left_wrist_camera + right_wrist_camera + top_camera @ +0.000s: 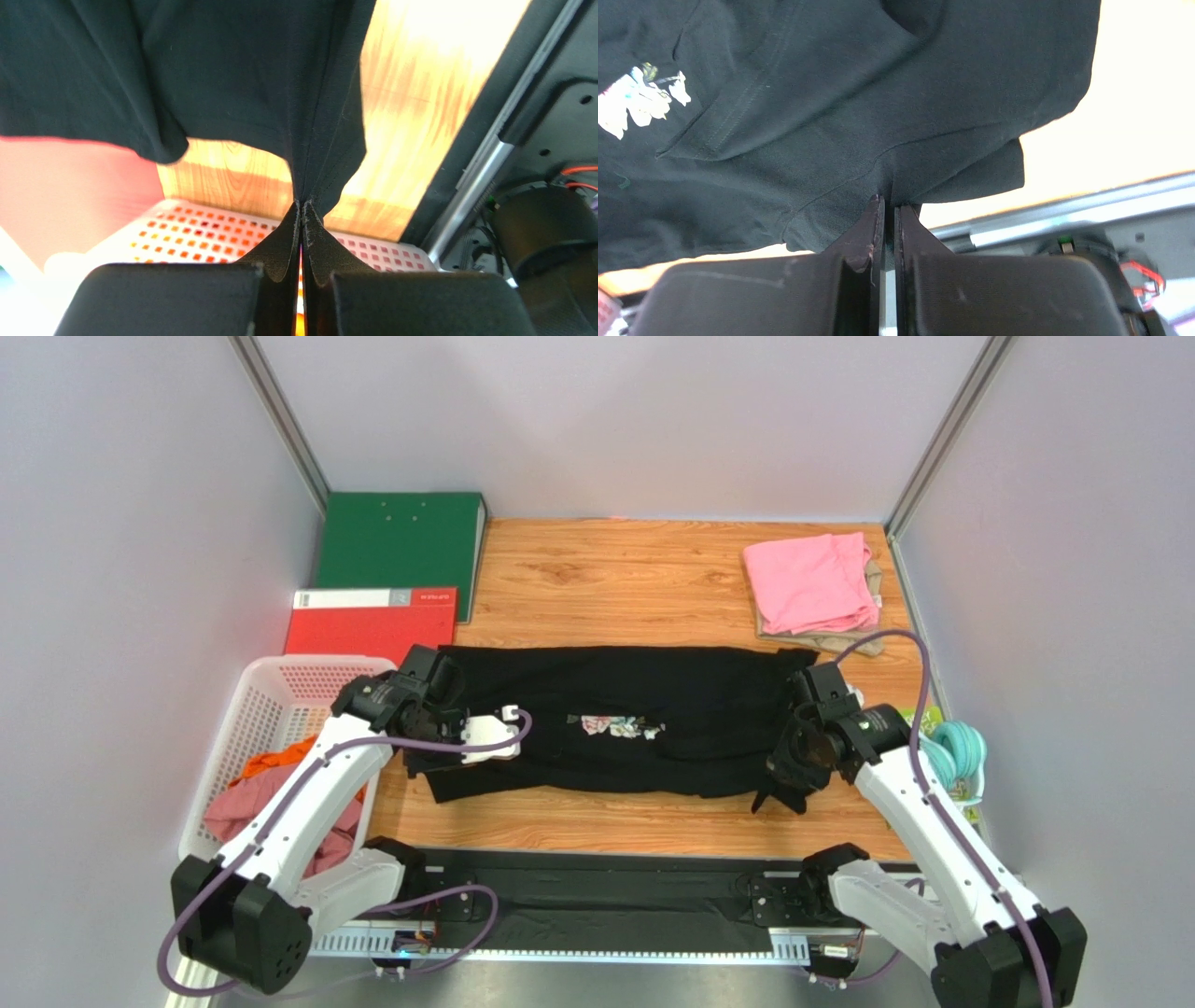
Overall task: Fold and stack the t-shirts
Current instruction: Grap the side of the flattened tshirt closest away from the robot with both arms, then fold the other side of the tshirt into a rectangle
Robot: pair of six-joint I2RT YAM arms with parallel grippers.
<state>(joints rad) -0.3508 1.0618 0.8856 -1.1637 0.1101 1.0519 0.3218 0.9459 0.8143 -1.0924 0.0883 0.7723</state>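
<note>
The worktop carries most things. Across its middle, running from the left edge toward the right edge, lies the black shirt, a long band with its small print facing up (it looks part-folded to me already).

The white basket sits off the left edge with more shirts inside. A folded pink shirt waits at the far right corner, so I take that as the stacking spot.

My left end effector is pressed together on a pinch of black cloth at the shirt's left end. My right end effector is pinched the same way on the hem at the right end, and the cloth puckers into both grips.

I judge the step to be drawing the near hem out toward the near edge. To do it well:
- I would raise both ends together and level.
- I would hold the cloth just taut between them, without stretching it.
- I would lay the hem flat before letting go.
- Uneven lifting would skew the hem, and the thin pinches could slip.
</note>
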